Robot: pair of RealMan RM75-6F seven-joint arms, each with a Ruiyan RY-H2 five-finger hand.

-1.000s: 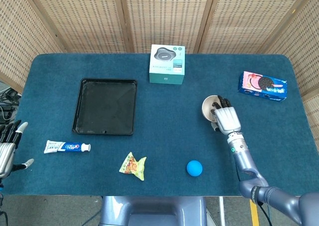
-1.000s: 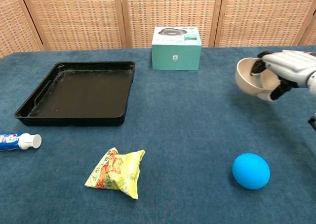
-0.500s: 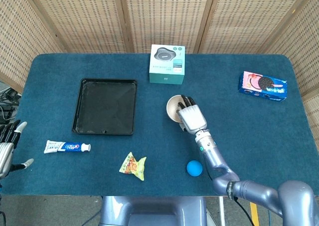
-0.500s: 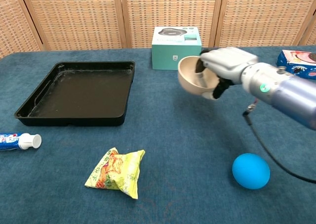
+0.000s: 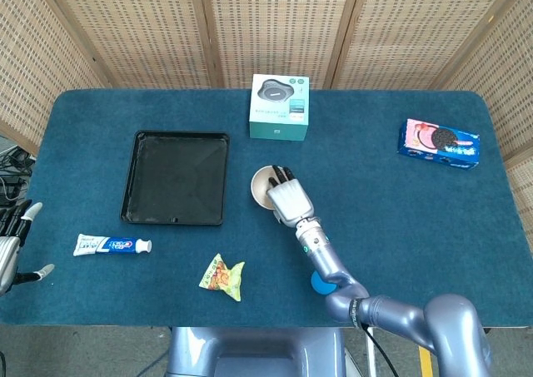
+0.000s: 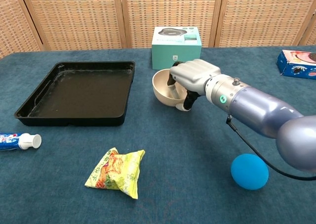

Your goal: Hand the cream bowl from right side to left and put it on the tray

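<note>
One blue table (image 5: 433, 219) is filling my view; on it the black tray (image 5: 175, 177) is sitting left of centre. My right hand (image 6: 190, 80) is gripping the cream bowl (image 6: 165, 88), fingers curled over its rim, just right of the tray. My left hand (image 5: 10, 244) is resting open-fingered at the table's left edge.

Count on table: one cream bowl (image 6: 164, 88), one black tray (image 5: 176, 177), one teal boxed speaker (image 5: 280, 106), one toothpaste tube (image 5: 111, 245), one snack packet (image 6: 116, 172), one blue ball (image 6: 250, 171), one Oreo pack (image 5: 439, 143).
</note>
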